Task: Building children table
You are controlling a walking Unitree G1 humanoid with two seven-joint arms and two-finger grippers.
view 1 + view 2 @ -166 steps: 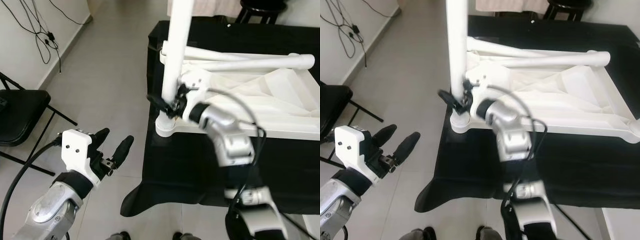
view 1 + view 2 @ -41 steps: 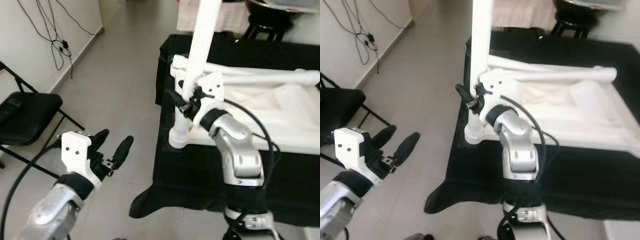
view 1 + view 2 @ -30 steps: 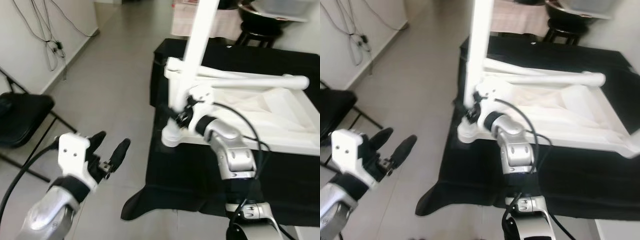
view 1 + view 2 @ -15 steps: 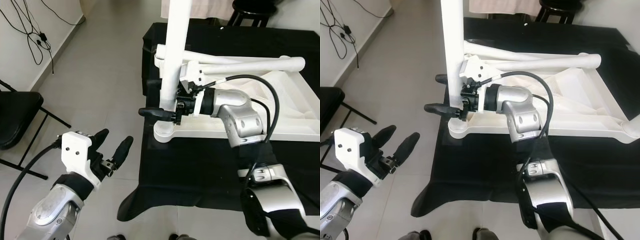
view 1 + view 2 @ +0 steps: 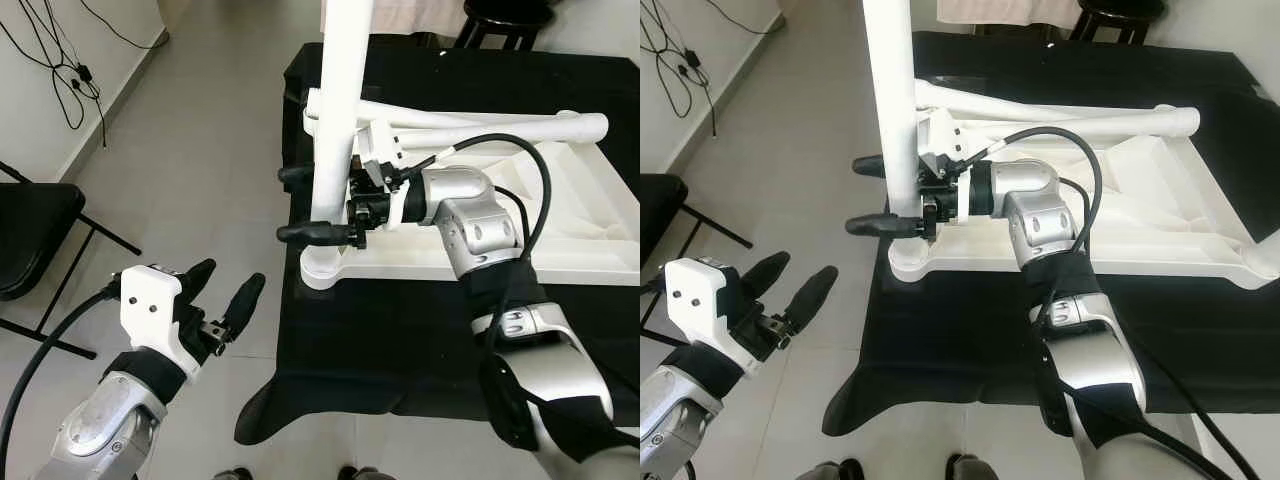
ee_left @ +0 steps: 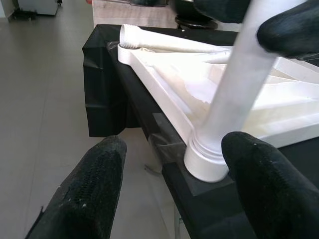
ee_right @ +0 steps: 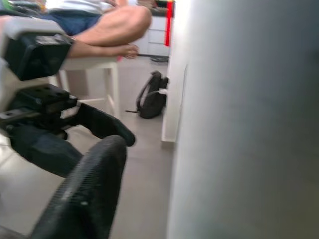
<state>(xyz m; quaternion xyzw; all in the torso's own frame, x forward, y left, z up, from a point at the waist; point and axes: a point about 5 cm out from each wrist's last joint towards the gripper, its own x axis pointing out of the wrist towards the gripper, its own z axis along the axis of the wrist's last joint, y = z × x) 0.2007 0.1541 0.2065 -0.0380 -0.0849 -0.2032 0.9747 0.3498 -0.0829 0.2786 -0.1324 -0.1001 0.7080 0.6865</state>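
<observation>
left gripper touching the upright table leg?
Apart. In the left eye view the left gripper hangs open over bare floor, with grey tile showing between its fingers and the upright white table leg, which stands at the corner of the black-draped table.

The upright white leg [image 5: 338,120] runs off the top edge, so its upper end stays unseen. Behind that leg, the right pincer [image 5: 310,203] has part of its far finger covered. The overturned white table frame [image 5: 1160,215] loses its near-right corner at the picture's edge. In the right wrist view the leg is a blurred pale slab, and a person's legs [image 7: 107,27] beyond are cut off above.
</observation>
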